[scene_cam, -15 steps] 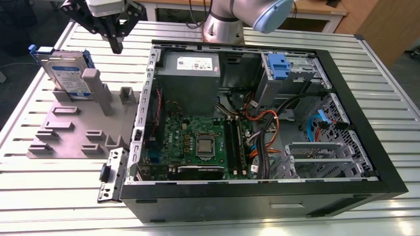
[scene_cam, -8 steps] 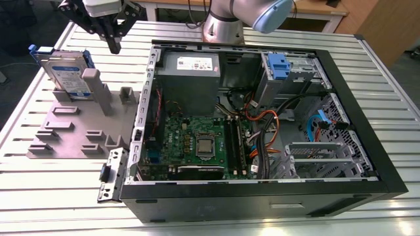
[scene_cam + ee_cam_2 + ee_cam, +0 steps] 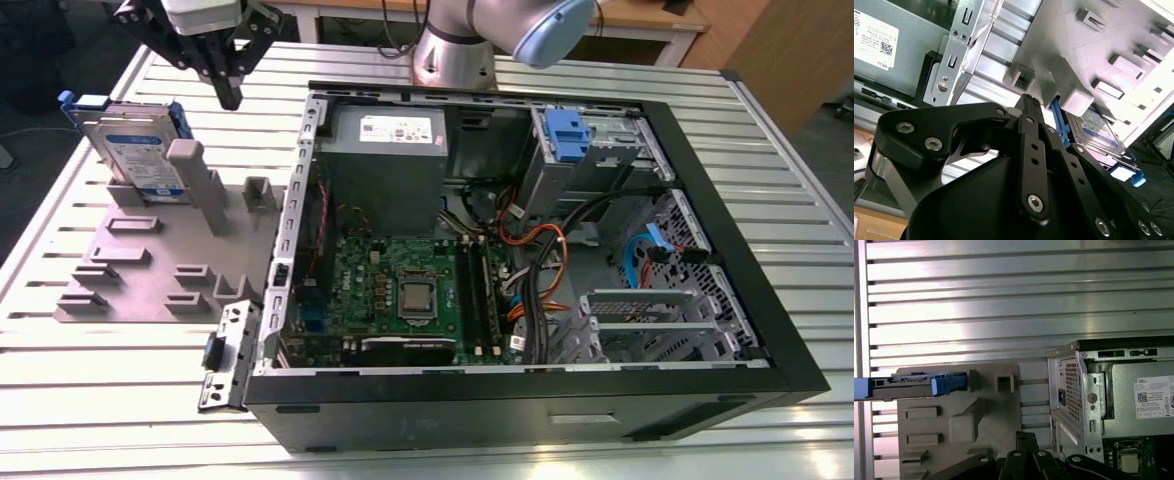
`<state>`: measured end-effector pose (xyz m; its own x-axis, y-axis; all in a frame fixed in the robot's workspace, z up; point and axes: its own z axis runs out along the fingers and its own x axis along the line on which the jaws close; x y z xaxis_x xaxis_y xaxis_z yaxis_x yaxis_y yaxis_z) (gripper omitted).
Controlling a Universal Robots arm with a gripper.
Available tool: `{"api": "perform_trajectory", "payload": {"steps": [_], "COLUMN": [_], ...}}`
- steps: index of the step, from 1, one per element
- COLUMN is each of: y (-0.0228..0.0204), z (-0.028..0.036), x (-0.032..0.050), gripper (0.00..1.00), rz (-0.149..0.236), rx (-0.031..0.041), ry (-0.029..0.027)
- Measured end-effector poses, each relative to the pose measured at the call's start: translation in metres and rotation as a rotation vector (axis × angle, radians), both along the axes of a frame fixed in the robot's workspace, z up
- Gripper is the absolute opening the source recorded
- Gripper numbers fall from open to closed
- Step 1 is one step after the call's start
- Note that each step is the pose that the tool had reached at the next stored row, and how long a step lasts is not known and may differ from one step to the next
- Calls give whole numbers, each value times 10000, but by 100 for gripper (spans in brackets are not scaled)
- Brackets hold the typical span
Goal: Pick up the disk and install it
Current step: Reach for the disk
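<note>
1. The gripper hangs with its fingers pressed together, holding nothing.
2. The disk stands on edge in a grey holder, below the fingertips and towards the exterior view's left, apart from them.
3. The open computer case lies on the gripper's other side.

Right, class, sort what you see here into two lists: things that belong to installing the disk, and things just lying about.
Belongs to the job:
the disk, standing in the grey rack
the end effector, over that rack
the open computer case

Just lying about:
the loose metal bracket by the case's corner
the slatted table under everything
</note>
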<state>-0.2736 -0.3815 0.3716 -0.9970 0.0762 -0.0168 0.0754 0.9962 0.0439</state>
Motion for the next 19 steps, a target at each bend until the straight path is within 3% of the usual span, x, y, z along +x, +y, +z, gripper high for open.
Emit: {"api": "perform_trajectory", "payload": {"steps": [19], "y": [13], "z": [-15], "x": [-78], "gripper": [11], "rz": [0], "rx": [-1], "ry": [5]}}
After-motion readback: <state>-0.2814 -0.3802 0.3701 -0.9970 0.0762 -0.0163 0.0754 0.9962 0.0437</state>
